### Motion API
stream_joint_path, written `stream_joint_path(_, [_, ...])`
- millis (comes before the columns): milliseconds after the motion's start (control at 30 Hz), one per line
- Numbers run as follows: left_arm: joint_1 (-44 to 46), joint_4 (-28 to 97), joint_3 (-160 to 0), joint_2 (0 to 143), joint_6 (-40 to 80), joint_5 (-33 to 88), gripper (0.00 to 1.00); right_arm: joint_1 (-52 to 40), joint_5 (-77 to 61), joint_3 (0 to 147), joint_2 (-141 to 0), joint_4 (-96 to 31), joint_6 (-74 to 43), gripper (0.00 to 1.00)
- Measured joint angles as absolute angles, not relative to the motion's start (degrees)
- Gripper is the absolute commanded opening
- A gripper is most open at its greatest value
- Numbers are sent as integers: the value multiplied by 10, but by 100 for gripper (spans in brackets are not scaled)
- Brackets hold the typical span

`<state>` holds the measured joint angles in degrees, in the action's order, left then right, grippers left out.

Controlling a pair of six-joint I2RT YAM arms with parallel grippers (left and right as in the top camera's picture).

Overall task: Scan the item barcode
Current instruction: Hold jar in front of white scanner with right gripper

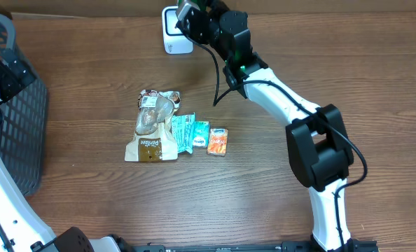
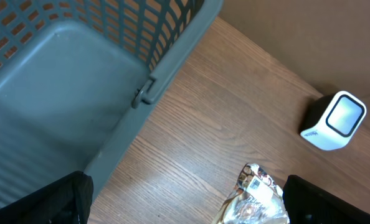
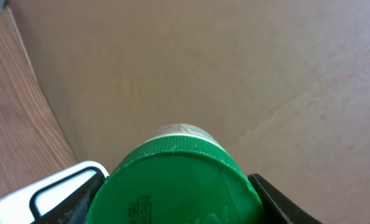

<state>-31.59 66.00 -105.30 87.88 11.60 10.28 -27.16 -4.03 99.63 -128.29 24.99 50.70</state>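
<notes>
Right end effector (image 3: pixel 179 205) gripping green-capped item (image 3: pixel 179 180), above white scanner (image 1: pixel 174 31)

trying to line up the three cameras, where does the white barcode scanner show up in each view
overhead: the white scanner stands at the top centre by the far wall, partly behind the right gripper.
left wrist: at the right edge, its window lit, on the wooden table.
right wrist: only a white corner at the bottom left, beside the green-capped container held in the gripper.
shared landmark: the scanner itself, against the brown cardboard wall.
</notes>
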Motion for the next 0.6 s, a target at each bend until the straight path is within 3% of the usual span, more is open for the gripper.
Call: stream_joint_path(600, [-316, 660, -1053, 879, 116, 103, 99, -287, -8, 997, -1335, 251, 724, 32])
